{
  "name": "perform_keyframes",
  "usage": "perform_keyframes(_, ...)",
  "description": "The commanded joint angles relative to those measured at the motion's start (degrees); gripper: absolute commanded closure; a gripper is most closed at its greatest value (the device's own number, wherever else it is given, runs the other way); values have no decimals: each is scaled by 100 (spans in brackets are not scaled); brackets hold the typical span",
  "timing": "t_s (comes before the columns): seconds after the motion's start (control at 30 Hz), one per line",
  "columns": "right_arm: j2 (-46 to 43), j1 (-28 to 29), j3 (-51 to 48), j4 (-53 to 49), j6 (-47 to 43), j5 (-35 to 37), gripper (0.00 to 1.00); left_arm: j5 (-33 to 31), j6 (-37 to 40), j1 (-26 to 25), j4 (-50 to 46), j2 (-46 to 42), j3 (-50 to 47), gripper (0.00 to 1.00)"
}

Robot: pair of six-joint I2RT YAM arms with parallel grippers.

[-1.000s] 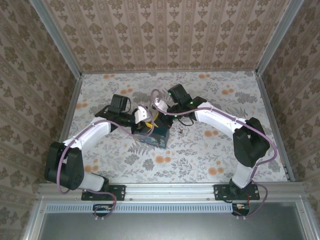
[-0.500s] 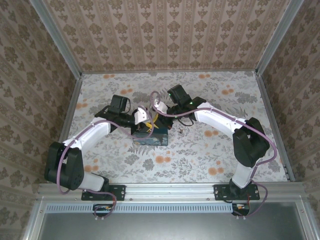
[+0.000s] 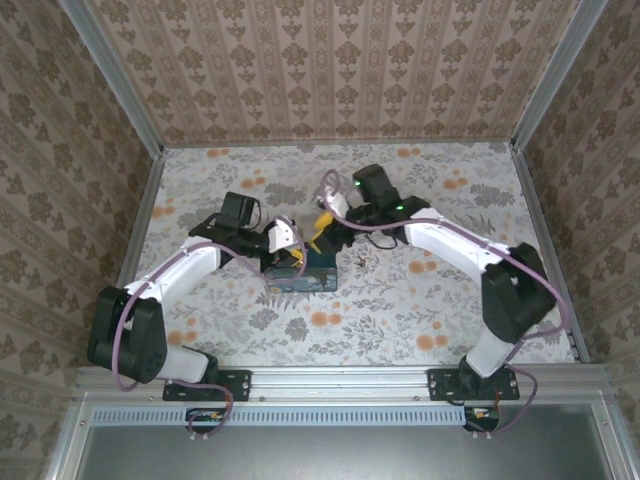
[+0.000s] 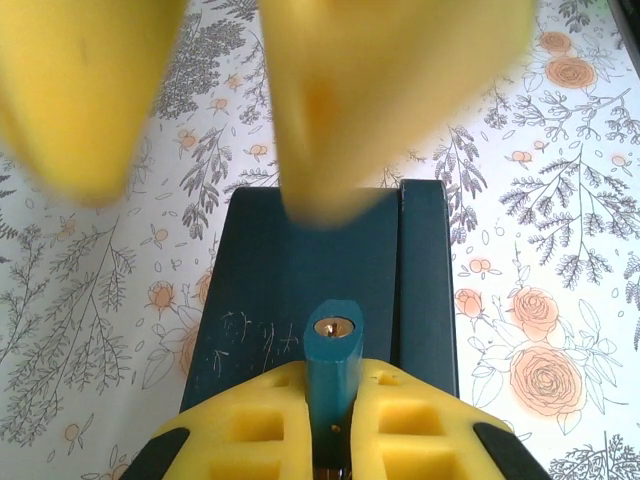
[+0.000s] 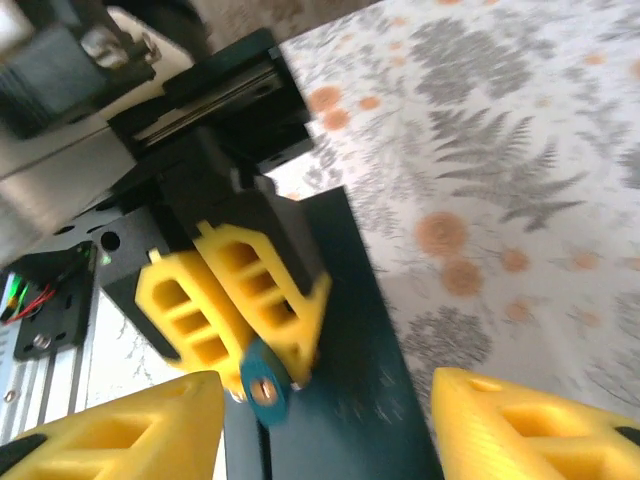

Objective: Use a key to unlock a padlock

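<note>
Two grippers noted | pinched padlock (image 4: 333, 345) in left gripper (image 4: 332, 405), keyhole end protruding | held right gripper (image 5: 325, 430) spread wide, facing padlock, apart | over box (image 4: 260, 280), middle of table (image 3: 450, 300)

We see a dark blue box (image 3: 320, 278) lying flat at the middle of the top view, on a table (image 3: 430, 300) covered in pale floral print with orange blossoms. Its top shows faint scratches in the left wrist view. Brown patterned walls (image 3: 330, 70) line top, left and right; a metal rail (image 3: 340, 378) crosses the bottom.
</note>
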Motion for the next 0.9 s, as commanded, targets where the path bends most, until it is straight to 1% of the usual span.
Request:
perform_keyframes(0.0, -825, -292, -379, 383, 978, 769, 42, -44, 177, 69, -141, -153, -141, 100)
perform_keyframes(0.07, -1052, -469, -445, -135, 1511, 1289, 46, -38, 165, 130, -80, -208, -154, 100)
perform_keyframes(0.13, -1168, -634, -496, -772, 1960, 1604, 52, -20, 89, 212, -50, -268, -132, 100)
perform_keyframes(0.2, -1339, -664, -779, -1196, 2214, 2060, 54, 55, 19, 308, 8, -329, -129, 100)
perform_keyframes(0.27, -1494, -664, -1239, -1254, 2483, 2221, 55, 79, 13, 356, 41, -369, -145, 100)
perform_keyframes(0.3, -1627, -660, -1427, -1285, 2703, 2256, 56, 72, 14, 364, 38, -378, -145, 100)
perform_keyframes(0.37, -1628, -646, -1650, -1377, 3162, 2294, 60, 36, 32, 372, 42, -401, -158, 100)
perform_keyframes(0.5, -1489, -472, -1815, -1526, 3767, 2802, 62, 80, -13, 366, 141, -480, -206, 100)
perform_keyframes(0.6, -1094, -455, -1769, -1509, 4165, 2780, 64, 27, -12, 373, 201, -524, -248, 100)
perform_keyframes(0.7, -766, -364, -1672, -1375, 4325, 2654, 63, 9, -12, 370, 227, -552, -276, 100)
perform_keyframes(0.8, -535, -320, -1518, -1384, 4037, 2744, 63, -45, -43, 367, 309, -589, -350, 100)
perform_keyframes(0.87, -342, -336, -1380, -1472, 3695, 2795, 70, -115, -25, 373, 325, -606, -373, 100)
